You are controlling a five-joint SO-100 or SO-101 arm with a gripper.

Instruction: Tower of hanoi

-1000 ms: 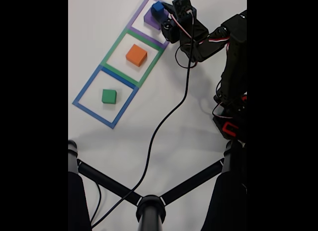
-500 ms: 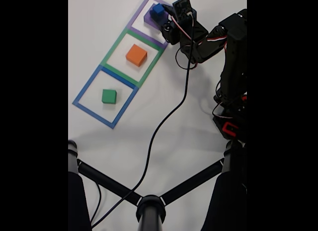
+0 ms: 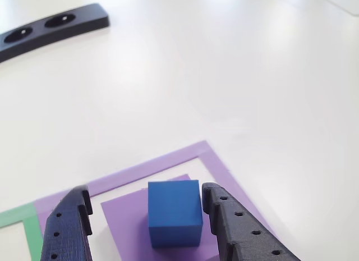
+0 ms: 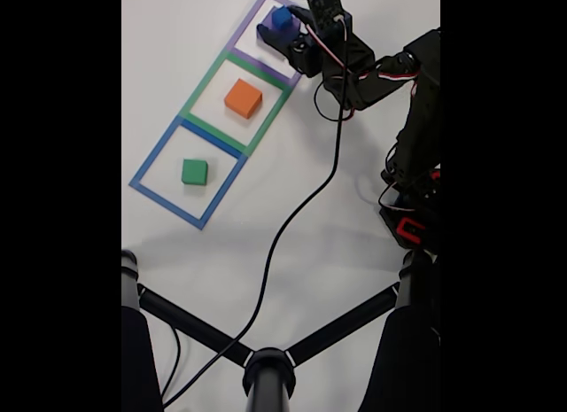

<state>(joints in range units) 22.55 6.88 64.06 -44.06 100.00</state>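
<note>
**Claw has let go of the blue cube, stack barely begun**

Since a second ago the arm has stayed about still at the purple frame [image 4: 266, 29], and the claw [image 3: 147, 216] has opened wide around the blue cube [image 3: 174, 213]; the cubes themselves have not shifted.

Judging by how things lie, the puzzle is at an early or middle stage. Taking the purple frame as the landmark: inside it lies a flat purple block [image 3: 126, 223] with the blue cube resting on top of it. In the neighbouring green frame [image 4: 234, 102] sits an orange cube [image 4: 243, 98] alone, and in the blue frame [image 4: 188, 172] beyond that, farthest from the purple frame, a small green cube [image 4: 194, 171] alone. No full tower stands anywhere, so most moves seem left to do.

In the close view the claw is spread wide, one finger on each side of the blue cube. The right finger [image 3: 235, 227] stands just beside the cube's face, perhaps touching; the left finger [image 3: 68, 230] is clearly apart from it. Nothing is pinched any more, and the cube rests on the purple block above the white surface [image 3: 224, 76].
</note>
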